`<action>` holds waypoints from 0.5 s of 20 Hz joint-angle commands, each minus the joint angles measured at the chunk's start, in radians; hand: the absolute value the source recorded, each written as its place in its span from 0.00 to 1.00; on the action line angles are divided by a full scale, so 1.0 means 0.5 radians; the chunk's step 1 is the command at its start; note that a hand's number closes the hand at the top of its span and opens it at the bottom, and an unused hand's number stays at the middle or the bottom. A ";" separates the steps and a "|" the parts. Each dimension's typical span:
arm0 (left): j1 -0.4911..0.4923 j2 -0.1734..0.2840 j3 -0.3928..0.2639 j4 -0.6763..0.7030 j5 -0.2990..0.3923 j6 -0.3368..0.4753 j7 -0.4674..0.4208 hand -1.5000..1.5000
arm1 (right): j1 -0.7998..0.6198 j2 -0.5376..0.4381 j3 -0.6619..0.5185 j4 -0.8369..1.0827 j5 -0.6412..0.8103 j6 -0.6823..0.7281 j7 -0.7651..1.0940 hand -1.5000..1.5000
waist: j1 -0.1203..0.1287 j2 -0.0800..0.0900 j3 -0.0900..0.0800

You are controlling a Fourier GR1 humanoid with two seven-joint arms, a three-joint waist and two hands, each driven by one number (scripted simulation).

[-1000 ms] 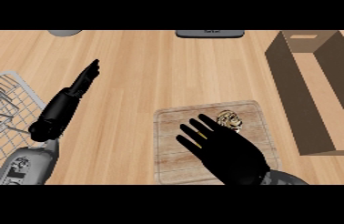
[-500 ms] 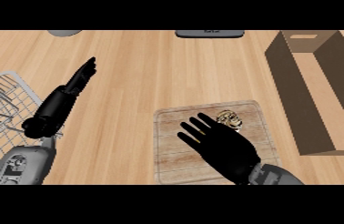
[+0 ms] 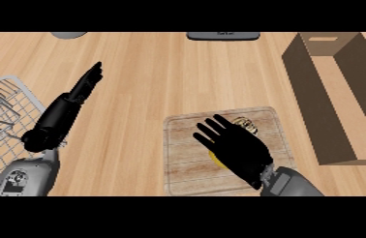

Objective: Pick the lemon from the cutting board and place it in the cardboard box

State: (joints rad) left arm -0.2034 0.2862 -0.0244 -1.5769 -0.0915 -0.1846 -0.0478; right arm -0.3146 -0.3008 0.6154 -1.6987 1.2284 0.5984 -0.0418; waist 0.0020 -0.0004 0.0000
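At the lower centre of the frame the black right hand (image 3: 236, 146), fingers spread and released, covers the yellow lemon (image 3: 214, 159) on the light wooden cutting board (image 3: 184, 159), while the black left hand (image 3: 84, 84) rests with straight fingers at the left.

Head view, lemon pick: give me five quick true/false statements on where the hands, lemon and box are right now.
1. The right hand is spread open over the cutting board. True.
2. The lemon already lies in the cardboard box. False: a yellow sliver of it shows on the board, under the right hand.
3. The cardboard box stands at the counter's right side. True.
4. The left hand is curled round the lemon. False: its fingers are straight and it holds nothing, left of the board.
5. A wire rack sits at the left edge. True.
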 commanded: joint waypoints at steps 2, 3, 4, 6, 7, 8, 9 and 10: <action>0.039 0.002 0.038 -0.021 -0.035 -0.055 -0.006 0.50 | 0.014 0.132 0.019 0.235 0.165 -0.163 -0.020 0.00 | 0.004 0.001 0.000; 0.194 -0.050 -0.016 -0.162 -0.051 -0.038 -0.024 0.50 | -0.024 0.090 -0.094 0.189 0.107 -0.082 -0.086 0.00 | 0.007 -0.001 0.000; 0.008 -0.041 0.051 -0.068 -0.025 -0.049 0.069 0.50 | 0.076 0.073 -0.043 0.222 0.146 -0.176 -0.124 0.00 | -0.001 0.001 0.000; 0.015 -0.050 0.046 0.007 -0.057 -0.069 -0.005 0.50 | -0.022 0.218 -0.048 0.353 0.162 -0.138 -0.117 0.00 | 0.002 0.002 0.000; 0.179 -0.073 0.018 -0.107 -0.088 -0.048 -0.071 0.50 | 0.027 0.133 -0.096 0.349 0.166 -0.213 -0.189 0.00 | 0.005 0.000 0.000; 0.028 -0.012 0.117 -0.059 0.011 -0.129 0.017 0.50 | 0.084 0.007 -0.093 0.197 0.149 -0.156 -0.288 0.00 | -0.003 0.000 0.000; 0.003 -0.115 0.026 0.030 -0.109 -0.024 -0.054 0.50 | -0.051 0.143 -0.077 0.434 0.204 -0.251 -0.292 1.00 | 0.001 0.002 0.000; 0.023 -0.089 0.042 -0.083 -0.058 -0.058 0.066 0.50 | -0.060 0.095 -0.020 0.394 0.212 -0.225 -0.355 1.00 | 0.005 0.001 0.000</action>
State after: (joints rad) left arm -0.1854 0.2548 -0.0040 -1.5965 -0.1188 -0.2101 -0.0468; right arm -0.3145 -0.2537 0.5880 -1.5529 1.3082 0.5112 -0.1508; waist 0.0026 0.0000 0.0000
